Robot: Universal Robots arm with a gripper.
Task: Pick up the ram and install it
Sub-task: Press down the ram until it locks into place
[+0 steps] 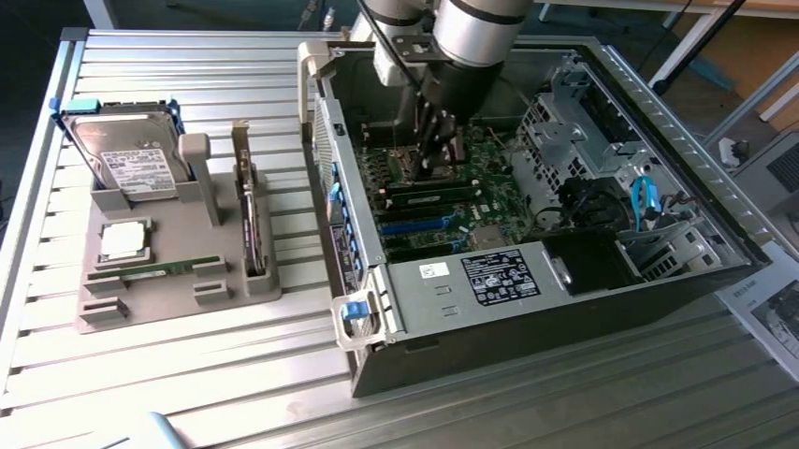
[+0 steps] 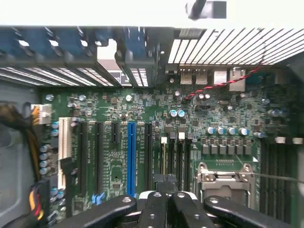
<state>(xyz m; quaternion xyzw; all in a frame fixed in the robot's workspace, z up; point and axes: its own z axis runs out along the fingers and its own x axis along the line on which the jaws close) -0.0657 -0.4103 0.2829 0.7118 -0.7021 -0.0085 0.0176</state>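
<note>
The ram (image 1: pixel 160 271), a narrow green stick, lies flat in a slot of the grey holder (image 1: pixel 163 304) on the exterior view's left. My gripper (image 1: pixel 440 173) hangs inside the open computer case (image 1: pixel 699 187), low over the green motherboard (image 2: pixel 118 104). In the wrist view the gripper (image 2: pixel 166 187) is shut, its dark fingertips (image 2: pixel 157 190) together just above the narrow memory slots (image 2: pixel 176 159) beside the metal processor socket (image 2: pixel 223 178). I cannot tell whether anything thin sits between the tips.
The holder also carries a hard drive (image 1: pixel 125 154), a square silver processor chip (image 1: pixel 125 240) and an upright dark expansion card (image 1: pixel 254 224). Inside the case are a blue card slot (image 2: pixel 131 156), a power supply (image 1: pixel 500 276) and cables (image 1: pixel 643 201). Slatted metal table (image 1: pixel 187 374) all around.
</note>
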